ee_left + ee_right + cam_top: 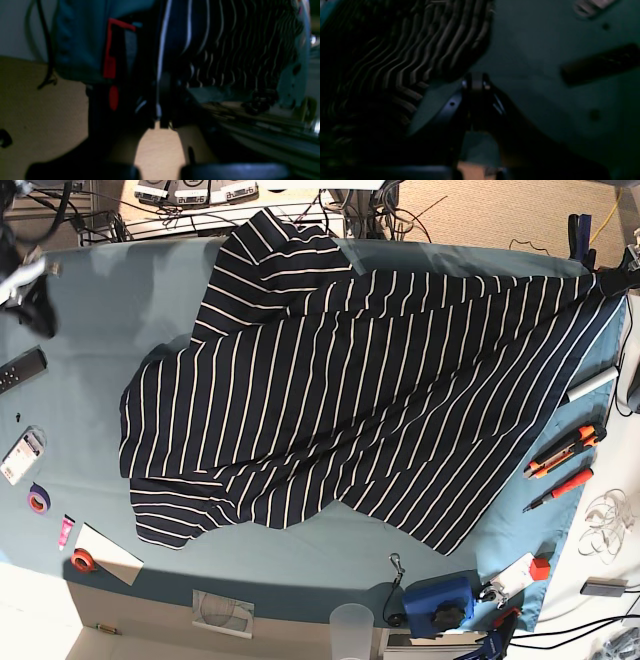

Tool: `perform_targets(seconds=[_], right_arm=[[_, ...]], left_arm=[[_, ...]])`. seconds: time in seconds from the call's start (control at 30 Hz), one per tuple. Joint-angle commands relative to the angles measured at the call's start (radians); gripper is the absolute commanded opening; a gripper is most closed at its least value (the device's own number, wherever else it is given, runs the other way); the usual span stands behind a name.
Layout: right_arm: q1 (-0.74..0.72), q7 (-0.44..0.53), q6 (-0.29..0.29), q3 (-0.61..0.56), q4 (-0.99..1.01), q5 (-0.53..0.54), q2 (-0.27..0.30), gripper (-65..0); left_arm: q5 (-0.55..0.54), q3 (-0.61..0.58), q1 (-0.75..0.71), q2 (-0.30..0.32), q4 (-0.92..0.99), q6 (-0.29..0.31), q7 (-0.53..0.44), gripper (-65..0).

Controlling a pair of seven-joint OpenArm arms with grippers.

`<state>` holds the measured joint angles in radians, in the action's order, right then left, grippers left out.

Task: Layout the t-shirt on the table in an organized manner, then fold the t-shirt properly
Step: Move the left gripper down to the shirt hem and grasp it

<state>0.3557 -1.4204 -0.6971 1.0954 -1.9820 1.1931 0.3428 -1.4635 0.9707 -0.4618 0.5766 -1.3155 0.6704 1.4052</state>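
I see one shirt (pixel 350 390), spread dark and striped across most of the one table (pixel 120 300), with a sleeve bunched at the far edge. Its right corner is drawn out taut to the table's far right corner, where my left gripper (pixel 161 80) has it. In the left wrist view a fold with a white stripe runs down between the fingers, so that gripper is pinching the shirt.

My right gripper (pixel 476 83) is pressed together with nothing in it. Its tip is high over bare table, well clear of the shirt's rippled edge.

Off the shirt I count one remote (pixel 20 370), two tape rolls (pixel 38 500) and two orange-handled tools (pixel 565 450).
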Motion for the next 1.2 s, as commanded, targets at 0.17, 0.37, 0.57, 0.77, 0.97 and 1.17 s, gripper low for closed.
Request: perform_targets(seconds=[0.17, 0.37, 0.57, 0.77, 0.97, 1.17], right_arm=[[-0.104, 0.068, -0.001, -0.158, -0.012, -0.191, 0.023, -65.0], [-0.149, 0.097, -0.001, -0.339, -0.012, -0.362, 0.023, -65.0], [-0.157, 0.124, -0.001, -0.396, -0.012, -0.409, 0.020, -65.0], [-0.156, 0.131, -0.001, -0.396, -0.012, -0.409, 0.019, -65.0], [-0.156, 0.131, -0.001, -0.396, -0.012, -0.409, 0.019, -65.0], [-0.156, 0.131, -0.001, -0.396, -0.012, -0.474, -0.001, -65.0]], left_arm=[[-0.020, 0.011, -0.003, 0.031, -0.013, 0.028, -0.092, -31.2], [-0.020, 0.011, -0.001, 0.088, -0.014, 0.028, -0.106, -31.1], [-0.020, 0.011, 0.020, 0.174, -0.035, 0.028, -0.174, -31.1], [-0.020, -0.031, 0.151, 0.202, -0.054, 0.028, -0.196, -31.1], [0.180, -0.328, 0.363, 0.203, -0.054, 0.028, -0.434, -31.1], [0.467, -0.742, 0.689, 0.200, -0.054, 0.028, -0.509, -31.1]])
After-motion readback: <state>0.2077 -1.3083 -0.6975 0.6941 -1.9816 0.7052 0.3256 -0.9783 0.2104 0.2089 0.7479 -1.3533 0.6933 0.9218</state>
